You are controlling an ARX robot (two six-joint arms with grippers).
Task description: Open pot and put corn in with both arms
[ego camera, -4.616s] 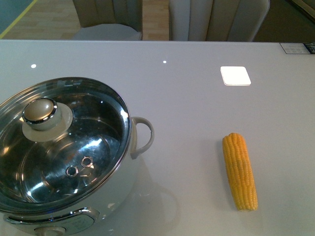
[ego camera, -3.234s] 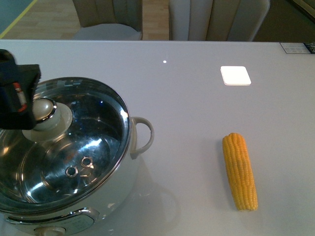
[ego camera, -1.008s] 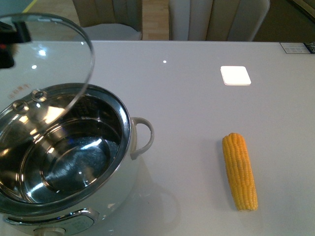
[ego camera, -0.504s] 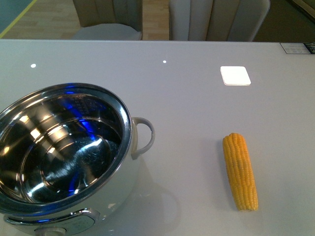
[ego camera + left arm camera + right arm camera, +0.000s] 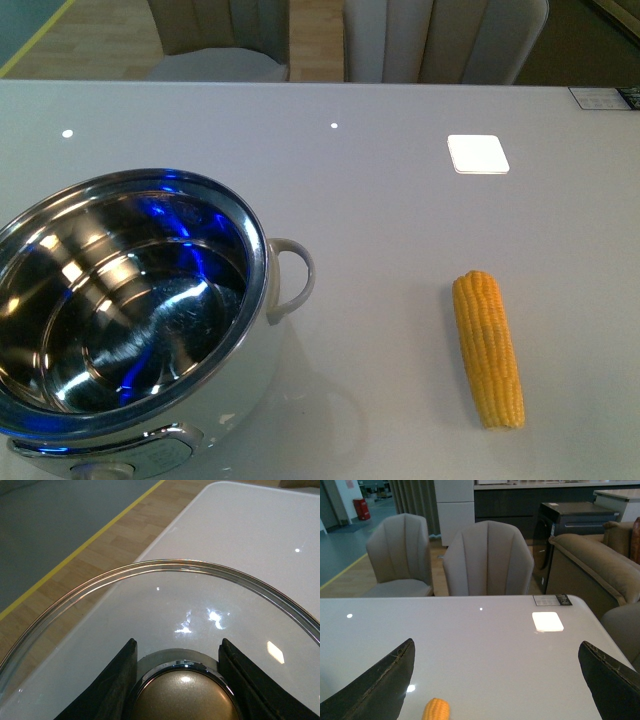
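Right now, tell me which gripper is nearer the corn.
Right. The right gripper sees the corn close by; the left gripper holds the lid, corn out of view.

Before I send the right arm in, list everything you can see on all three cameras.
pot: one, white, steel bowl, uncovered and empty, table's near left.
corn: one, yellow-orange, lying on the table right of the pot, apart.
glass lid: one, clear, gold knob, held aloft, left wrist view only.
white square patch: one, on the table beyond the corn.
printed card: one, black-and-white, table's far right corner.
table: one, glossy white.
chairs: two, beige, behind the table's far edge.
sofa: one, brown, beside the chairs.
left pincer: one, black, shut on the knob.
right pincer: one, black, open, empty, above the table.
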